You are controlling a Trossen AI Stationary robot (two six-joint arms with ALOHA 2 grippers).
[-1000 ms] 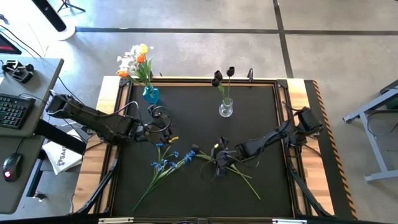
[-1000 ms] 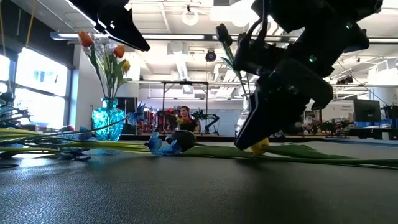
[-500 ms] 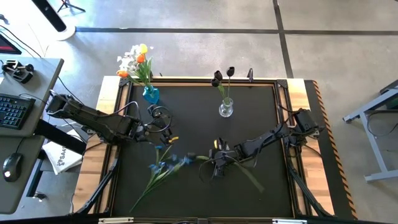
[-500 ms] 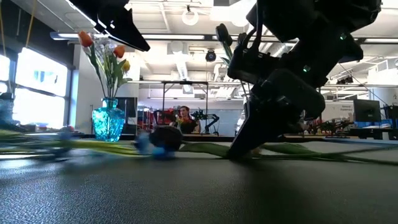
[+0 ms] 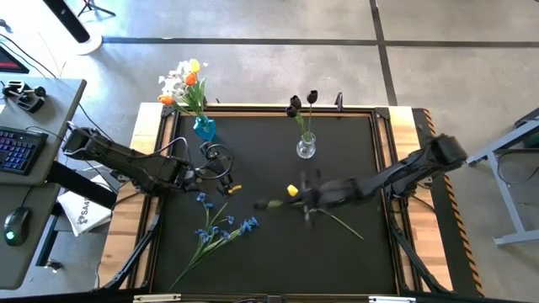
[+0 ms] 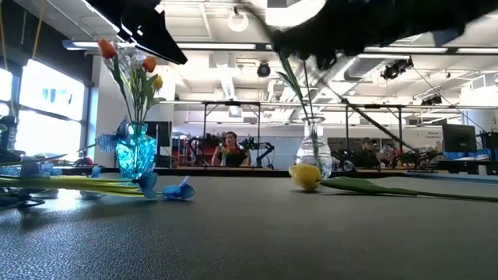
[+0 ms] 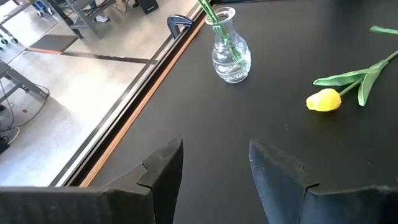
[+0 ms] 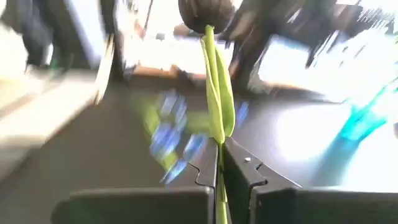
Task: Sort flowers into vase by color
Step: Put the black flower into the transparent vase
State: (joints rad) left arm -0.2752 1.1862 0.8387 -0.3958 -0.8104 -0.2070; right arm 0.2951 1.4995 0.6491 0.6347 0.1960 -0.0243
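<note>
My right gripper [image 5: 305, 202] is above the table's middle, shut on a dark tulip [image 5: 260, 204] whose head [image 8: 205, 12] points toward the table's left. A yellow tulip [image 5: 292, 191] lies on the mat beside it, its stem [image 5: 341, 225] running toward the near right. Blue sprays [image 5: 221, 231] lie left of centre. A clear vase [image 5: 306, 147] holds dark tulips. A blue vase [image 5: 203, 127] at the far left holds orange, yellow and white flowers. My left gripper [image 5: 224, 180] waits open near the blue vase, touching nothing. My right gripper pinches the dark tulip's green stem [image 8: 219, 163] between its two fingers, below a leaf. The fingers lie along the stem, and the head sticks out past the fingertips. The flower is lifted clear of the mat.
The black mat is framed by a raised wooden edge [image 5: 143, 219]. The low view shows the yellow tulip [image 6: 307, 176], the clear vase [image 6: 314, 149] behind it and blue sprays [image 6: 165, 189] on the mat. A desk with a keyboard [image 5: 18, 150] stands off the table's left.
My right gripper has risen off the mat and drawn a little toward the far right, taking the dark tulip up with it. The yellow tulip stays on the mat, now uncovered. The blue sprays have been dragged toward the table's left.
</note>
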